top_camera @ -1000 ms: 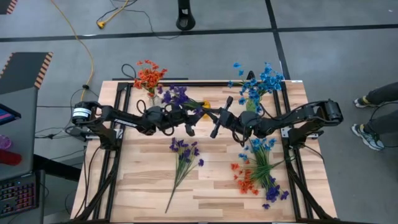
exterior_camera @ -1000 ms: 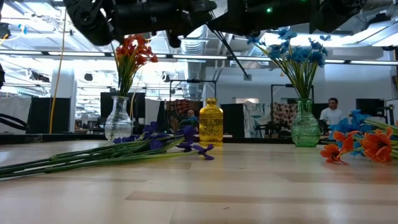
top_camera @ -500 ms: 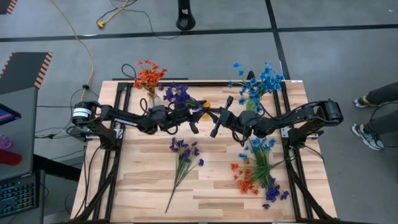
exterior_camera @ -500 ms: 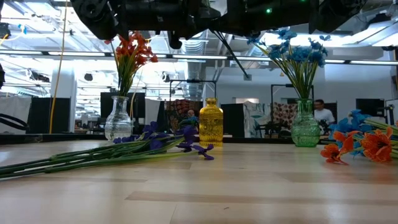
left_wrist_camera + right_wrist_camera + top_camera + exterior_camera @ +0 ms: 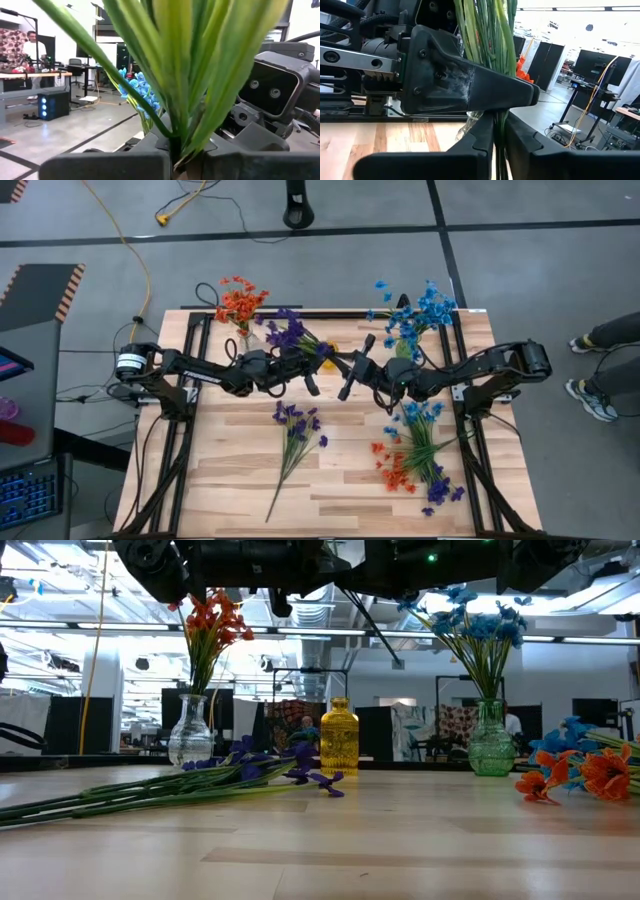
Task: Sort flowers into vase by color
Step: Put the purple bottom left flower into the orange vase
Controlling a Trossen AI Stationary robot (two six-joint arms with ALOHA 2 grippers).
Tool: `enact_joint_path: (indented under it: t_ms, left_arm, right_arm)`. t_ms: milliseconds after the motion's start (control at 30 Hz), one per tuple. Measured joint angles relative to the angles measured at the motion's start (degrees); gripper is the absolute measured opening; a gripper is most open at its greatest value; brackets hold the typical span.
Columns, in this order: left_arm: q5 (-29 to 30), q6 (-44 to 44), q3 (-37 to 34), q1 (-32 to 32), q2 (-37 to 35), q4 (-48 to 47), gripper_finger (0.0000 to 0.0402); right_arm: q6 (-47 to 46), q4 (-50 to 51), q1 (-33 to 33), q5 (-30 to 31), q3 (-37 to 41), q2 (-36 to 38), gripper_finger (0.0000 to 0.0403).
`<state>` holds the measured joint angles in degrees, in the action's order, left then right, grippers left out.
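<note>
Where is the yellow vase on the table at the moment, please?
In the low view, the yellow vase stands at the table's far edge near the middle, between the clear vase of orange flowers and the green vase of blue flowers.

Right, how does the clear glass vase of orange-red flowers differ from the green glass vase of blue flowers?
The clear glass vase is colourless, the green glass vase tinted. The clear vase holds orange-red flowers, the green vase bright blue flowers. The clear vase stands far left on the wooden table, the green vase far right. Both stand upright, round-bodied, narrow-necked.
</note>
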<state>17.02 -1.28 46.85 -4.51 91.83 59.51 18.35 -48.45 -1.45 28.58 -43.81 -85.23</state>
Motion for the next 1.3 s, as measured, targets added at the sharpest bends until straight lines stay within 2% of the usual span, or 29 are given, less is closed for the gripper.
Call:
enact_joint_path:
  t_ms: [200, 300, 433, 567, 867, 1100, 1300]
  left_arm:
    - [0.2, 0.0, 0.0, -0.1, 0.0, -0.1, 0.0004]
    - [-0.1, 0.8, 0.0, -0.6, 0.0, -0.2, 0.0003]
    - [-0.3, 0.5, 0.6, -1.9, 0.0, -3.4, 0.0002]
    - [-0.3, 0.9, 3.0, -3.3, 0.0, -11.5, 0.0002]
    - [-0.3, 5.5, 9.3, -6.1, 0.0, -22.1, 0.0002]
    - [-0.2, 7.3, 12.8, -8.6, 0.0, -28.8, 0.0002]
    - [-0.1, 6.6, 13.4, -10.3, 0.0, -31.0, 0.0002]
  right_arm:
    - [0.1, 0.0, 0.0, 0.4, 0.0, 0.0, 0.0108]
    - [0.1, 1.1, -0.6, 4.3, 0.0, 0.6, 0.0138]
    - [-0.4, 7.3, -2.2, 11.6, 0.0, 3.7, 0.0175]
    - [-3.0, 16.1, -3.7, 13.6, 0.0, 7.7, 0.0195]
    - [-13.1, 32.5, -4.5, 13.5, 0.0, 12.7, 0.0193]
    - [-16.0, 36.3, -4.5, 13.5, 0.0, 11.9, 0.0191]
    - [-16.0, 36.5, -4.5, 13.3, 0.0, 10.9, 0.0191]
